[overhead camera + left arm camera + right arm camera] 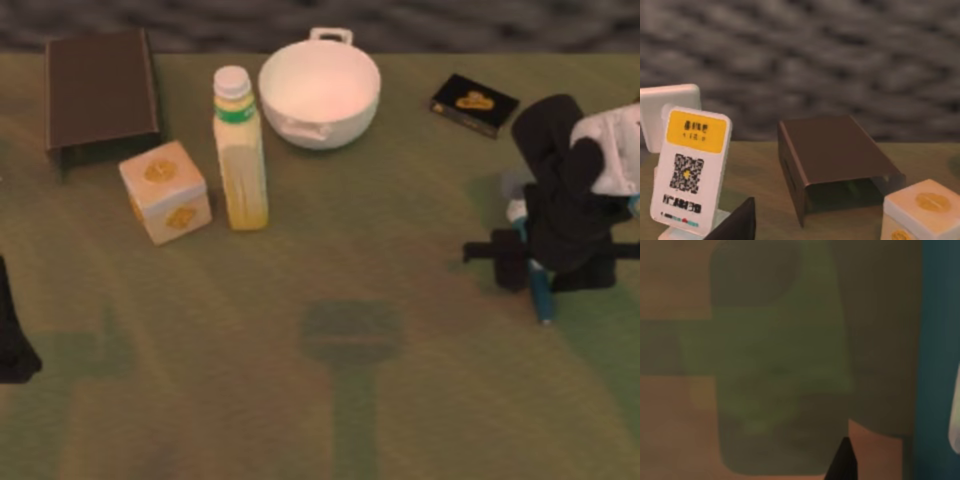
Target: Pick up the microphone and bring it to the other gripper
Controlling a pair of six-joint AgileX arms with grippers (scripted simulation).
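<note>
The microphone (541,296) lies on the table at the right, and only the end of its teal handle and a bit of its white head (516,210) show in the top view. My right gripper (556,254) hangs directly over its middle and hides the rest. In the right wrist view the teal handle (939,355) fills one edge, very close, with its white strip (956,415) beside it. The other gripper, my left (12,345), sits parked at the table's far left edge, open with nothing in it; one black finger (737,222) shows in its wrist view.
At the back stand a brown box (100,90), a white cube with yellow marks (165,190), a yellow bottle with white cap (240,160), a white bowl (320,95) and a small black box (474,104). A QR-code sign (690,175) stands near my left gripper.
</note>
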